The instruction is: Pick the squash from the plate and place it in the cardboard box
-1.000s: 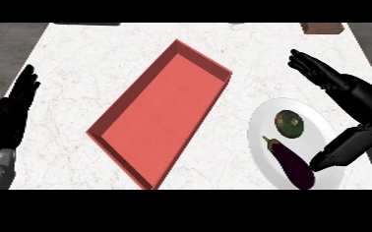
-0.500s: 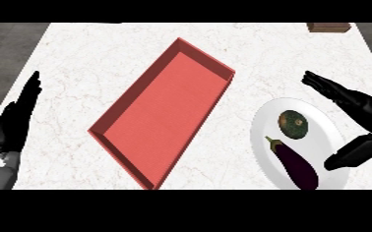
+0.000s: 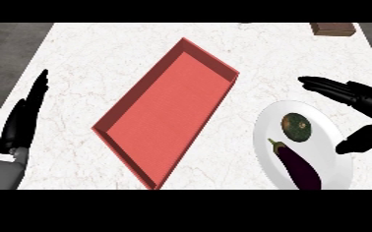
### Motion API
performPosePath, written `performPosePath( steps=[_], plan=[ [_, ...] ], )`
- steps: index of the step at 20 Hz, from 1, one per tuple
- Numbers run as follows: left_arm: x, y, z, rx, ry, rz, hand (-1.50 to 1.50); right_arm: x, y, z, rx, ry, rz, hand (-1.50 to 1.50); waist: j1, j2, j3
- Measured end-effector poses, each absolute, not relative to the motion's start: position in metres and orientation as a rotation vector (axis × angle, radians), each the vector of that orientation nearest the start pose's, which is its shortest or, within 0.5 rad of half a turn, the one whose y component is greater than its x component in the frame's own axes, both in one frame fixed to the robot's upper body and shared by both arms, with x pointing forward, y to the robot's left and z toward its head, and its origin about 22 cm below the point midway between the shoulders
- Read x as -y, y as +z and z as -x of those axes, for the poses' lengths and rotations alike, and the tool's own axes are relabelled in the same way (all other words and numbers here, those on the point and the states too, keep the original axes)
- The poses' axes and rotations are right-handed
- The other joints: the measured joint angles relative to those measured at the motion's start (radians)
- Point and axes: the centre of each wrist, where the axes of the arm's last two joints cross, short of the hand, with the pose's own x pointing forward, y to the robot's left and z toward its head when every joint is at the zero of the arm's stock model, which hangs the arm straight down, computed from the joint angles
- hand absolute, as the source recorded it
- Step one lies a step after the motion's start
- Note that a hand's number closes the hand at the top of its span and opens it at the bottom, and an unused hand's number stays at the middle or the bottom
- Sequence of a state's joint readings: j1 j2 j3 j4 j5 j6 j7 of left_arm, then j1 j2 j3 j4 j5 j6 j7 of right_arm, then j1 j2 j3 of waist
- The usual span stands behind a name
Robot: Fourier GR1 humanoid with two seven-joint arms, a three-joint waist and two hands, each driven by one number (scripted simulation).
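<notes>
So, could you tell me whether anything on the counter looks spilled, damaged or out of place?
Nothing stands out. The red box lies flat but at a diagonal to the counter's edges. The squash and an eggplant sit on the white plate, nothing spilled. The right hand is open beside the plate.

the counter (image 3: 109,54) looks like pale veined marble, smooth and matt. the red box (image 3: 167,110) has a finely ribbed, matt floor. the white plate (image 3: 265,132) looks glossy, as does the dark purple eggplant (image 3: 298,167).
</notes>
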State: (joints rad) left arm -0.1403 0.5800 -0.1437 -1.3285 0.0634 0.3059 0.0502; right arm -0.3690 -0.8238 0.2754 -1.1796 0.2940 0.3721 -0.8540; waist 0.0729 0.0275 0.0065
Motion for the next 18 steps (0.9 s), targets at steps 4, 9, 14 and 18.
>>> performPosePath(
  steps=[4, 9, 14, 18],
  plan=[
    [-0.344, 0.028, -0.277, 1.411, -0.254, -0.602, 0.0, 0.377, 0.085, -0.327, 1.641, 1.682, 0.053, -1.5, -0.003, -0.004, -0.002],
    [-0.343, 0.021, -0.278, 1.401, -0.248, -0.607, 0.0, 0.364, 0.071, -0.347, 1.502, 1.874, 0.061, -1.5, -0.013, -0.009, -0.004],
    [-0.35, 0.018, -0.275, 1.39, -0.238, -0.612, 0.0, 0.348, 0.054, -0.369, 1.421, 1.974, 0.069, -1.5, -0.03, -0.016, -0.005],
    [-0.351, 0.016, -0.269, 1.381, -0.239, -0.62, 0.0, 0.343, 0.041, -0.379, 1.383, 2.012, 0.075, -1.5, -0.039, -0.019, -0.005]
  ],
)
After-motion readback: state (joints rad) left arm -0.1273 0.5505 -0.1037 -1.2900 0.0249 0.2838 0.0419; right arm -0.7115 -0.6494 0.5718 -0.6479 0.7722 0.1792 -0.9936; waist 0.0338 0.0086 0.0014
